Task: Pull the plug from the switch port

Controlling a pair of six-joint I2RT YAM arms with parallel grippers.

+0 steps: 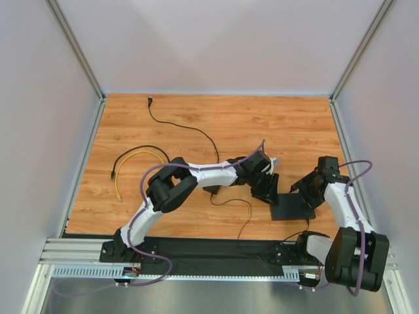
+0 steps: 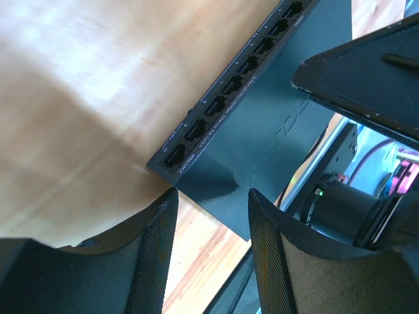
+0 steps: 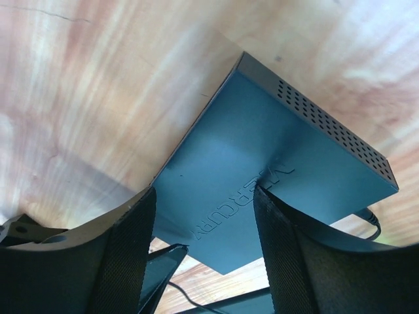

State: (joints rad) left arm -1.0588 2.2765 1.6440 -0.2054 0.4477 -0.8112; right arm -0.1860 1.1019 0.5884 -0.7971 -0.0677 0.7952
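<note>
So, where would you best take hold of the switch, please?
Probably from above, pinching the front and back walls near the vented end: the switch is a thin flat slab on the table, so only its narrow walls offer purchase. Stay off the port row.

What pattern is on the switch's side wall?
Rows of small round holes on the switch, clearest in right wrist view.
</note>
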